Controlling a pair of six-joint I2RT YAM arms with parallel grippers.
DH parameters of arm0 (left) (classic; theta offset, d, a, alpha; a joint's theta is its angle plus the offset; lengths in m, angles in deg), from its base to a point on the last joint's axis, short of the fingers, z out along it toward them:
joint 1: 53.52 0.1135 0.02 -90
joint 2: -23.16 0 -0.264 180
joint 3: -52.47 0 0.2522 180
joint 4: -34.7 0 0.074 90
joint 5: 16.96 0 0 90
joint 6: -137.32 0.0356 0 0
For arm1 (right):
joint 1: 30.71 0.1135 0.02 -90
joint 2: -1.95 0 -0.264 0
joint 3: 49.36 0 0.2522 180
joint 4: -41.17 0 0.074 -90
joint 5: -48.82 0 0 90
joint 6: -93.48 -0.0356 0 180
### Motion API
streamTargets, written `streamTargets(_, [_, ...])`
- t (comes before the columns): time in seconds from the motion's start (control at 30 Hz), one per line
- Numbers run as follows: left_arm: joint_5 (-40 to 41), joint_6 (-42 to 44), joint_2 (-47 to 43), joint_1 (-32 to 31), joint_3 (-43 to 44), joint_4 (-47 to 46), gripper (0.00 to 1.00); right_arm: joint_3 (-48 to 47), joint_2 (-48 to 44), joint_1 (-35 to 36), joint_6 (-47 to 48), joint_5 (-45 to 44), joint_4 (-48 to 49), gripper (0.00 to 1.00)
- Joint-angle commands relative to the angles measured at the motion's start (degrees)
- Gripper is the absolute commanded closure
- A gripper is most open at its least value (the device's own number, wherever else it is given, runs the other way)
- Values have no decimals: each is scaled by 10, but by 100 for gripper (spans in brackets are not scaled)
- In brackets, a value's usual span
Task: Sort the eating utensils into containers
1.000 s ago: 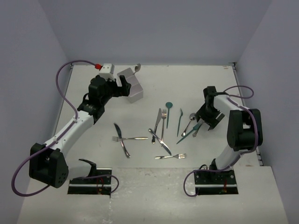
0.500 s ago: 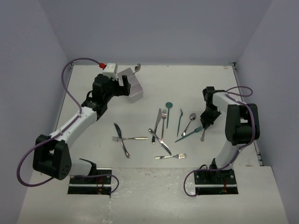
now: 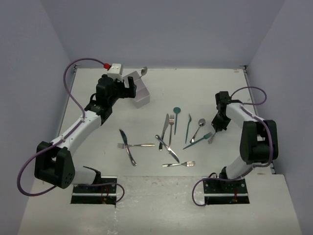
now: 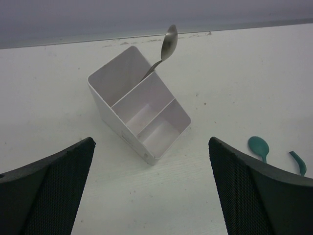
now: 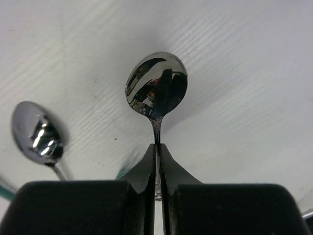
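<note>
My right gripper (image 5: 157,152) is shut on the thin handle of a shiny silver spoon (image 5: 156,84), whose bowl points away past the fingertips, low over the table. In the top view that gripper (image 3: 217,128) sits at the right end of the scattered utensils. Another silver spoon (image 5: 38,132) (image 3: 199,125) lies just to the left. The white three-compartment container (image 4: 142,112) (image 3: 138,90) stands at the back left, with a silver spoon (image 4: 166,46) leaning out of its far compartment. My left gripper (image 4: 150,156) hovers wide open just in front of it, holding nothing.
Several utensils lie mid-table: a teal spoon (image 3: 176,111), a teal knife (image 3: 188,127), a teal piece (image 3: 198,140), a crossed pile of silver knives and forks (image 3: 166,137), a fork (image 3: 178,164) and a fork-and-knife pair (image 3: 129,145). Purple walls enclose the table.
My right gripper has closed on the silver spoon's handle and turned slightly. The left gripper has drifted a little toward the back, staying open by the container.
</note>
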Motion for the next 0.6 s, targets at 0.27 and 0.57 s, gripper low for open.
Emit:
streamTargets(0.27, [-204, -40, -2, -72, 20, -86, 0, 62, -286, 61, 298, 174, 249, 100])
streamTargets(0.57, [-356, -185, 106, -152, 55, -233, 0, 12, -297, 179, 333, 479, 328, 100])
